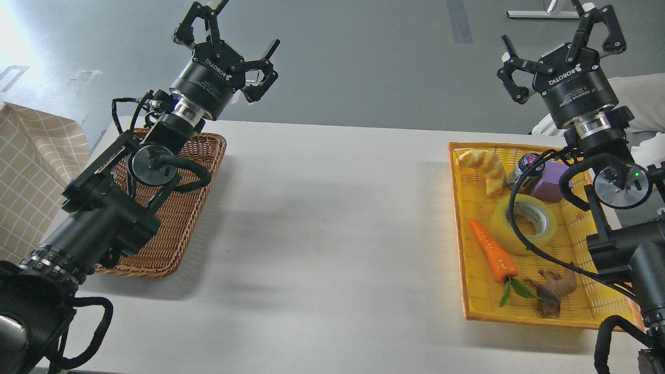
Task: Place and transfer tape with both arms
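The tape (523, 223), a yellowish translucent roll with a grey-white core, lies in the middle of the yellow tray (461, 249) at the right, partly crossed by a black cable. My right gripper (558, 41) is open and empty, raised high beyond the tray's far end. My left gripper (228, 36) is open and empty, raised above the far end of the brown wicker basket (176, 223) at the left.
In the yellow tray lie a bread piece (486, 166), a small jar (526, 165), a purple block (550, 181), an orange carrot (491, 250) and a brown root-like thing (553, 291). A checked cloth (31, 171) hangs at far left. The white table (332, 234) stretches between basket and tray.
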You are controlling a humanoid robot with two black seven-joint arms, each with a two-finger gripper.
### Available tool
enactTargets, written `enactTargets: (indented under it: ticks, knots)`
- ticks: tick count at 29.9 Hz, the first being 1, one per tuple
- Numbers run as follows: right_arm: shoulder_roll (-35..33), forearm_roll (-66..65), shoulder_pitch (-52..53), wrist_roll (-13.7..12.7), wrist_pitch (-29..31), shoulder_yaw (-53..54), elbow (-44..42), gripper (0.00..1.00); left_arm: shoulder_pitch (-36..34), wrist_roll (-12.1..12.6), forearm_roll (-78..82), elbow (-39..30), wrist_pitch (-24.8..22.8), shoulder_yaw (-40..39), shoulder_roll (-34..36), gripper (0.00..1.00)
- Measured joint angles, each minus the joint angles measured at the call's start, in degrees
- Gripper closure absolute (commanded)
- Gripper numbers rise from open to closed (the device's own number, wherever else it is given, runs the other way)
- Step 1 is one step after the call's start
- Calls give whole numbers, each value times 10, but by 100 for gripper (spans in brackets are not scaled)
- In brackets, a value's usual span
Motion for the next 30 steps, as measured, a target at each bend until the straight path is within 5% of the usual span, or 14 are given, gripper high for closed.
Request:
enactTargets:
  ticks: [30]
  knots:
    - [2, 0, -1, 4, 0, 18, 0, 0, 0, 0, -1, 1, 0, -9, 2, 2]
